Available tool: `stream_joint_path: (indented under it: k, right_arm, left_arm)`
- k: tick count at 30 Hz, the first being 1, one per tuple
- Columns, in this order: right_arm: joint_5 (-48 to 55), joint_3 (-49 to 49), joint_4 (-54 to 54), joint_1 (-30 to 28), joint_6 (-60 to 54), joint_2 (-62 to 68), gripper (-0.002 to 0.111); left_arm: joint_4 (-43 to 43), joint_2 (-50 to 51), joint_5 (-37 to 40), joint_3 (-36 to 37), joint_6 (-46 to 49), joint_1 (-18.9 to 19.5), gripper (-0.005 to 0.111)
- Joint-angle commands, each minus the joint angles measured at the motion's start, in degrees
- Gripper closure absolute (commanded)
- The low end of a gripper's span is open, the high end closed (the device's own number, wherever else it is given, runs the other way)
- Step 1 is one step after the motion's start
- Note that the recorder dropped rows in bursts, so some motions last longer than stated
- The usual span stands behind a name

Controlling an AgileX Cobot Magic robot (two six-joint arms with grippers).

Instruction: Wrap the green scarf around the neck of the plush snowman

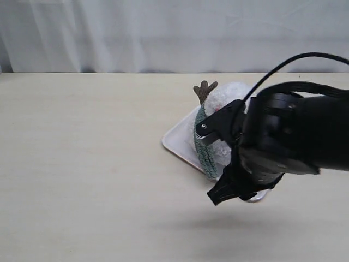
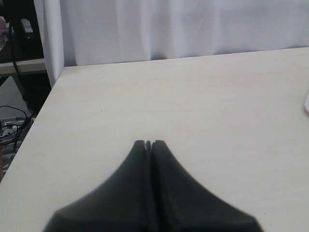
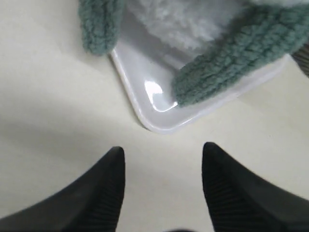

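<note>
The plush snowman (image 1: 228, 94) lies on a white tray (image 1: 175, 140), one brown twig arm (image 1: 204, 90) pointing away. The green scarf (image 1: 204, 148) runs across its body; whether it circles the neck is hidden by my right arm. In the right wrist view two scarf ends (image 3: 231, 65) hang over the tray (image 3: 145, 84) on either side of white fluff (image 3: 186, 19). My right gripper (image 3: 163, 152) is open and empty, over bare table just off the tray's corner; the exterior view shows it (image 1: 218, 195) at the tray's near edge. My left gripper (image 2: 148, 143) is shut, holding nothing.
A white curtain hangs behind the table. The left wrist view shows the table's edge (image 2: 46, 104) with cables on the floor beyond, and a sliver of the tray (image 2: 306, 102). My bulky right arm (image 1: 294, 136) covers the tray's right half.
</note>
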Motion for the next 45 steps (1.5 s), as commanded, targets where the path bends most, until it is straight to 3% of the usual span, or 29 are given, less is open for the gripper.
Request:
stream_joint_path:
  k: [1,3,6,10,16,22,29,33,38,45]
  right_arm:
    - [-7.0,6.7,-9.3,-1.8,17.4,-6.3,0.057]
    - [-14.0,9.6,-8.9,-5.9,18.9,-6.1,0.049]
    - [-28.7,13.9,-8.9,-12.3,19.8,-4.8,0.047]
    - [-29.2,14.8,-10.2,-18.0,20.4,-2.8,0.050]
    - [-43.5,14.9,-10.6,-19.0,17.3,1.7,0.051]
    - [-39.5,13.1,-11.1,-19.0,16.8,5.1,0.051]
    - [-33.2,13.1,-19.8,-19.0,22.3,5.1,0.051]
    - [-35.3,13.4,-25.7,-19.0,29.2,5.1,0.051]
    - [-41.9,13.4,-25.7,-19.0,28.9,5.6,0.051]
    - [-35.7,13.4,-26.9,-19.0,29.2,9.6,0.051]
  left_arm:
    - [-0.2,-0.2,-0.7,0.1,0.2,-0.4,0.107]
    - [-0.2,-0.2,-0.7,0.1,0.2,-0.4,0.107]
    - [-0.2,-0.2,-0.7,0.1,0.2,-0.4,0.107]
    - [-0.2,-0.2,-0.7,0.1,0.2,-0.4,0.107]
    - [-0.2,-0.2,-0.7,0.1,0.2,-0.4,0.107]
    - [-0.2,-0.2,-0.7,0.1,0.2,-0.4,0.107]
    - [-0.2,-0.2,-0.7,0.1,0.2,-0.4,0.107]
    - [-0.2,-0.2,-0.7,0.1,0.2,-0.4,0.107]
    - [-0.2,-0.2,-0.7,0.1,0.2,-0.4,0.107]
    - [-0.2,-0.2,-0.7,0.1,0.2,-0.4,0.107]
